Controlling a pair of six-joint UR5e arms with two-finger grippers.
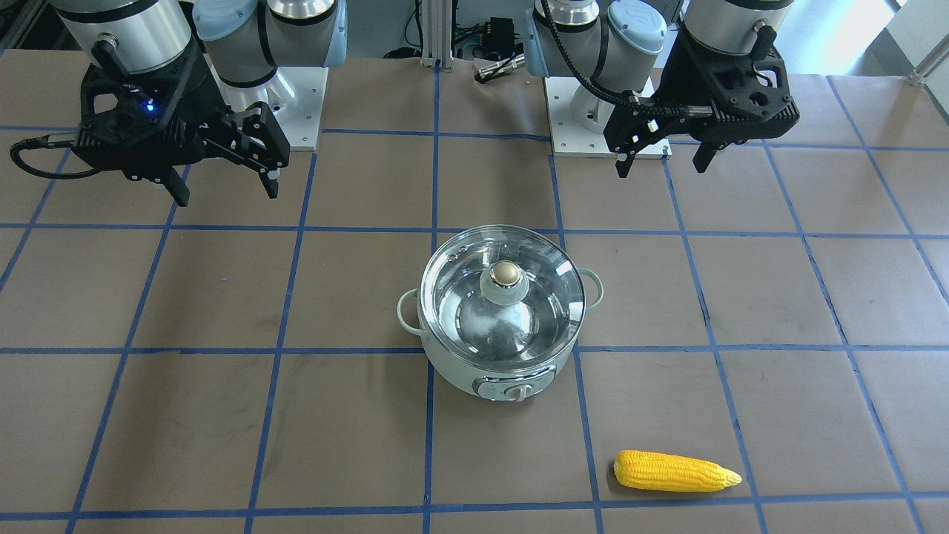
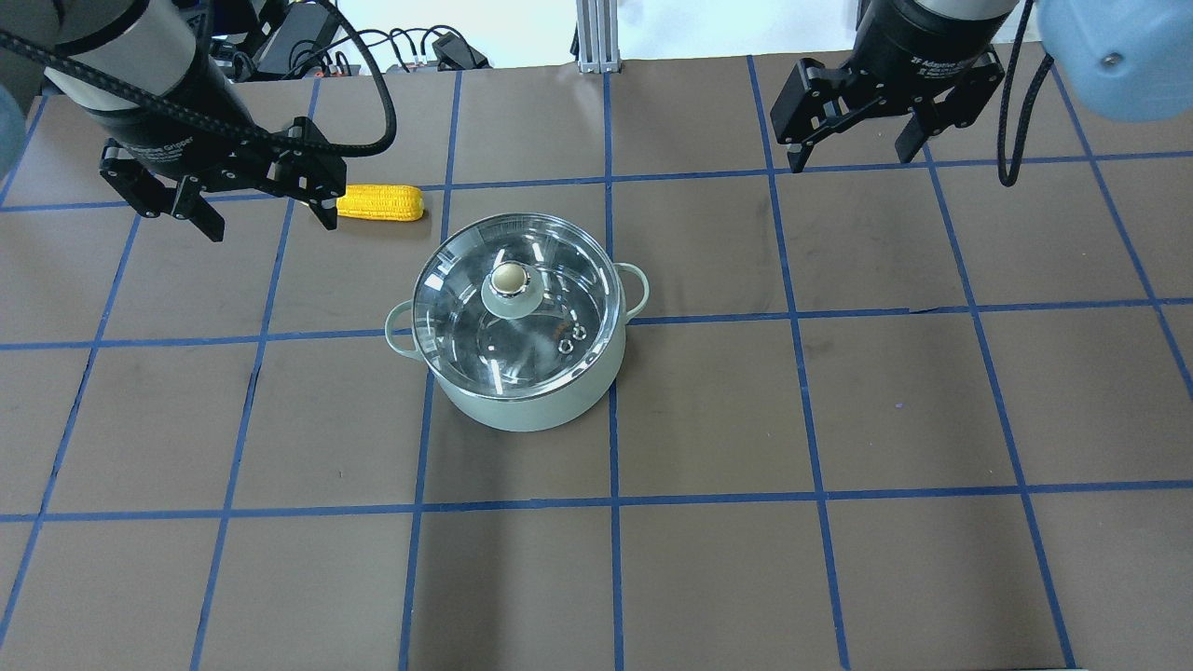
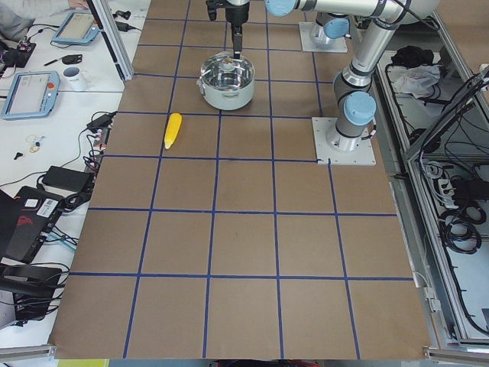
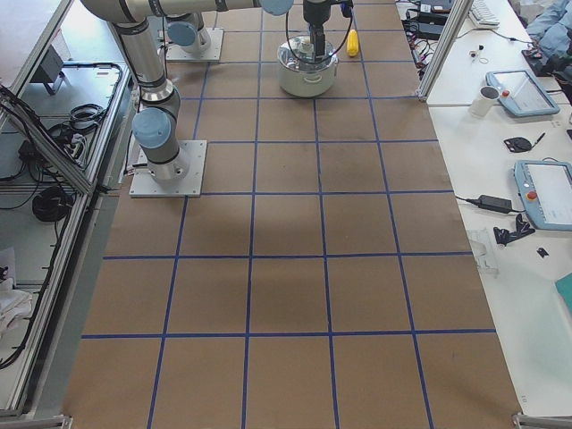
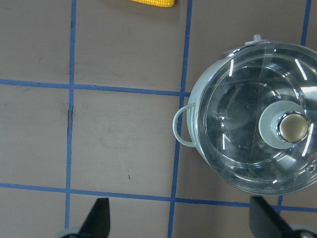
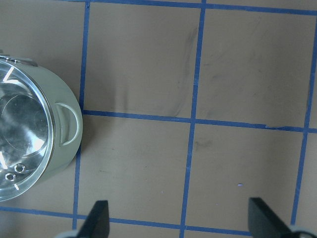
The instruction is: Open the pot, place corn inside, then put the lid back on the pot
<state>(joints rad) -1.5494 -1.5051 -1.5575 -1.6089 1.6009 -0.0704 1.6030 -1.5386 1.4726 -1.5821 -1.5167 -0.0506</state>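
The pale green pot (image 2: 531,401) stands at the table's middle with its dial facing the far side (image 1: 517,389). The glass lid (image 2: 550,317) sits shut on it, with its tan-capped knob (image 1: 506,274) upright. The yellow corn (image 2: 380,202) lies flat on the table beyond the pot, on my left side; it also shows in the front view (image 1: 676,472). My left gripper (image 2: 270,222) is open and empty, hanging above the table just left of the corn. My right gripper (image 2: 850,160) is open and empty, well right of the pot. The left wrist view shows the lid (image 5: 237,124) and the corn's edge (image 5: 151,2).
The two arm bases (image 1: 296,111) (image 1: 600,126) stand on the robot's side of the table. Blue tape lines grid the brown surface. Side benches with tablets (image 3: 30,92) (image 4: 545,192) and an upright metal post (image 4: 438,54) lie beyond the table's far edge.
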